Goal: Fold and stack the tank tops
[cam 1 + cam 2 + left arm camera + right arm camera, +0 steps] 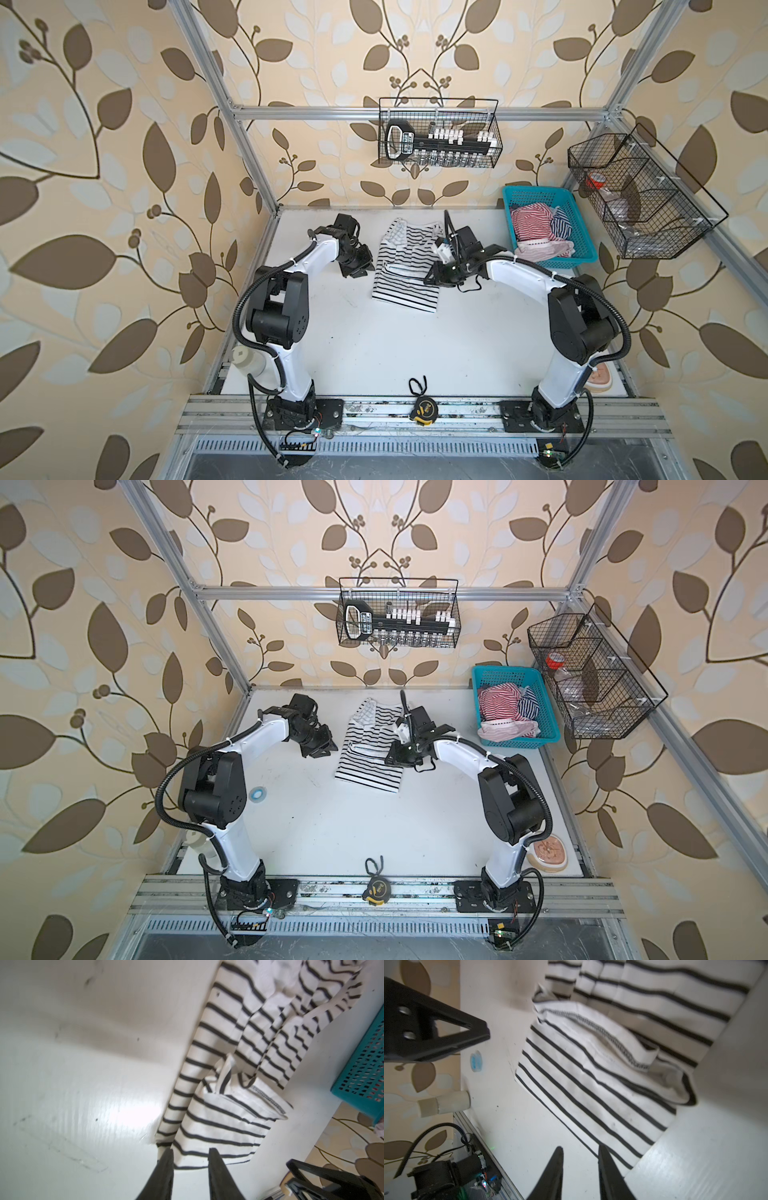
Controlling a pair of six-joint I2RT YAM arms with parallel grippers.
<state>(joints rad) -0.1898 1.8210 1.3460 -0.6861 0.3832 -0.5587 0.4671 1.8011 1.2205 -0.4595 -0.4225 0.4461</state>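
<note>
Now, with your left hand (190, 1153) and right hand (581, 1150) both parted and empty, pinch the edge of the top (218, 1126) just ahead of each, then lift evenly.

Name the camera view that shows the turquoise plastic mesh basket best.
A top view. Both top views show the turquoise plastic mesh basket whole, with the red-and-white striped tank top and the navy-and-white striped tank top inside. The left wrist view catches only one corner; the right wrist view shows none of it.
</note>
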